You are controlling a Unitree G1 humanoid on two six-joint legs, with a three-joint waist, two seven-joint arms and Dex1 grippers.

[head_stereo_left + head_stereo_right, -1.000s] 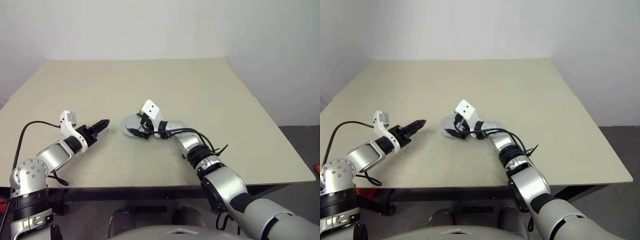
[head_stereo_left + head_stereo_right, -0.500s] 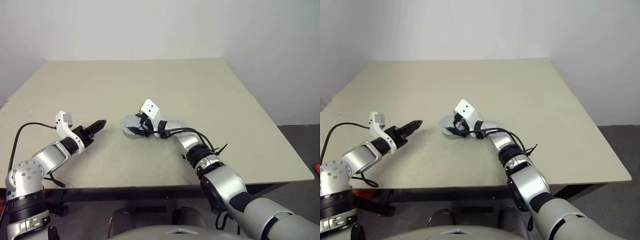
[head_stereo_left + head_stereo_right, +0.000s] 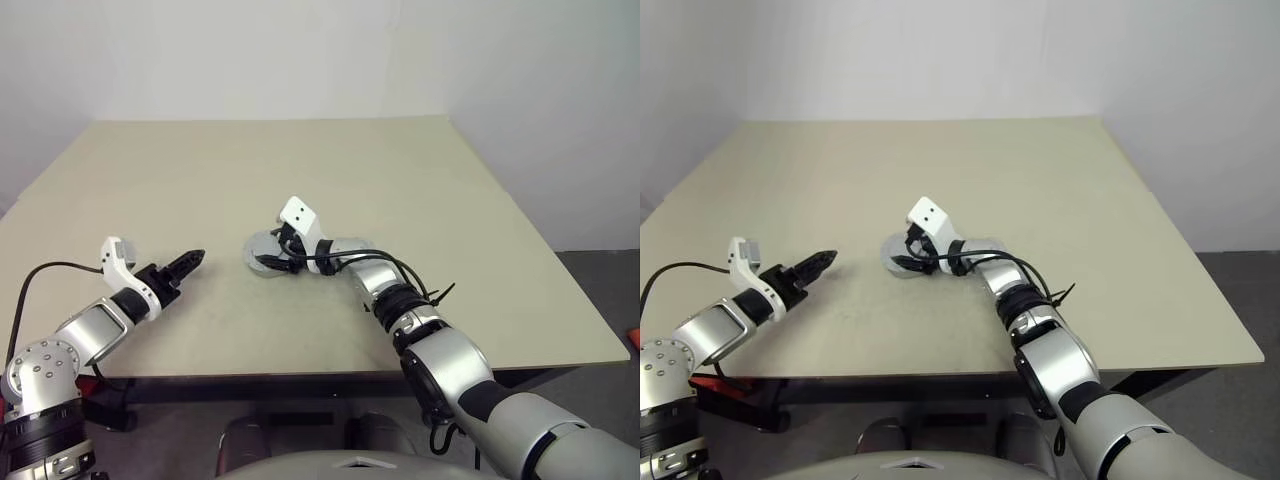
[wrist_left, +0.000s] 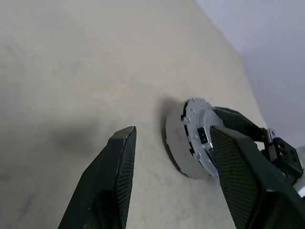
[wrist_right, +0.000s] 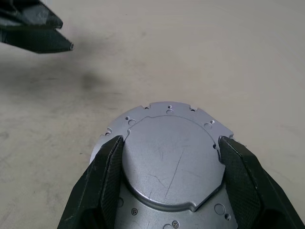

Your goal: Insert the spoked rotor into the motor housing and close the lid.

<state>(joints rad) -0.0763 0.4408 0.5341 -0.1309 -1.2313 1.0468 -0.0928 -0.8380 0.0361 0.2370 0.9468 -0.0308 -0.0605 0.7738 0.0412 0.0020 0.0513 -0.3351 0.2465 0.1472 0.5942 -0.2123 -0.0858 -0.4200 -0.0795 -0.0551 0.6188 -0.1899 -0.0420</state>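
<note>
A round silver part point(image 5: 167, 157) lies at the table's middle. Its top is a plain raised disc on a notched flange, which I take for the lid point(image 3: 258, 244) seated on the motor housing. No windings show, and the spoked rotor is hidden. My right gripper point(image 5: 171, 138) reaches over it from the right, its fingers point(image 5: 107, 176) pressed against both sides of the raised disc. My left gripper point(image 3: 194, 259) hovers low over the table to the left of the part, open and empty. The left wrist view shows the part point(image 4: 193, 143) beyond those spread fingers point(image 4: 116, 167).
The tan table point(image 3: 300, 170) stretches wide behind and to both sides of the part, with its front edge point(image 3: 300, 372) close to me. A black cable point(image 3: 400, 270) loops along my right forearm.
My left gripper has drawn back to the left and toward the front edge, away from the silver part. The right gripper has stayed on the part.
</note>
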